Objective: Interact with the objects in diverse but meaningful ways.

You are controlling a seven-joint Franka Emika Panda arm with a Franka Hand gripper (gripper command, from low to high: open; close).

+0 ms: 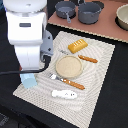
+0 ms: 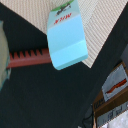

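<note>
Pale blue-white carton [image 1: 29, 81] on striped mat [image 1: 100, 65] corner beside arm [image 1: 27, 35]; fingers' state unclear.

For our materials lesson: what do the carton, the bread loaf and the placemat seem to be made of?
Carton: probably smooth plastic, pale blue, faint sheen, printed label.
Bread loaf: likely moulded plastic, golden, even scored ridges.
Placemat: seemingly woven fabric, matte, fine striped weave.

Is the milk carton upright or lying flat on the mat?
Lying flat. The carton rests on a broad side at the placemat's corner; the wrist view shows its printed face up.
</note>
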